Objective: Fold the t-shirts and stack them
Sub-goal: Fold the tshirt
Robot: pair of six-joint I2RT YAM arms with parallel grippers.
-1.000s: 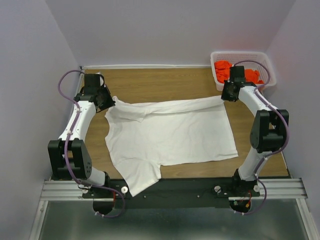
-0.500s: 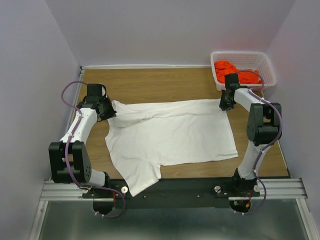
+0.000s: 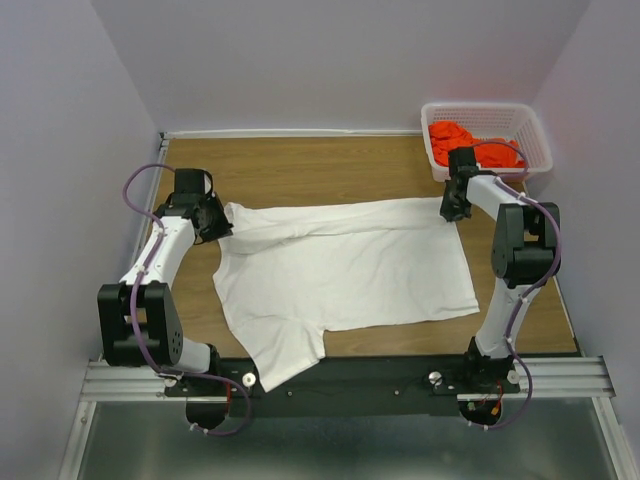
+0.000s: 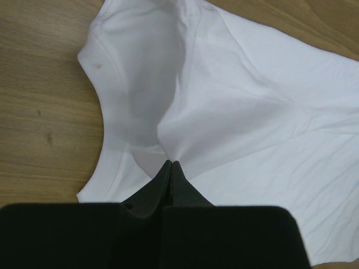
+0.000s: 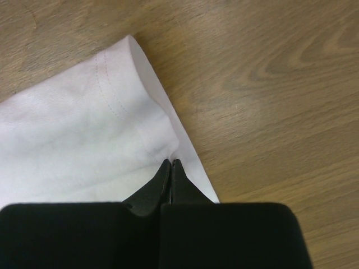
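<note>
As the black left gripper [image 4: 170, 163] and right gripper [image 5: 170, 162] pinch the large white cloth t-shirt [image 3: 340, 262] at opposite ends, uneven pulling could slip it loose.

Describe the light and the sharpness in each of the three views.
Top external: soft, even light, no glare; the white t-shirt shows creases. Left wrist: cloth sharp, the left gripper a black shape without detail. Right wrist: hem stitching and table grain sharp, the right gripper dark.

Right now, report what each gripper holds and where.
Both hold the white t-shirt: left gripper a fold at its left end, right gripper the edge near its far right corner.
</note>
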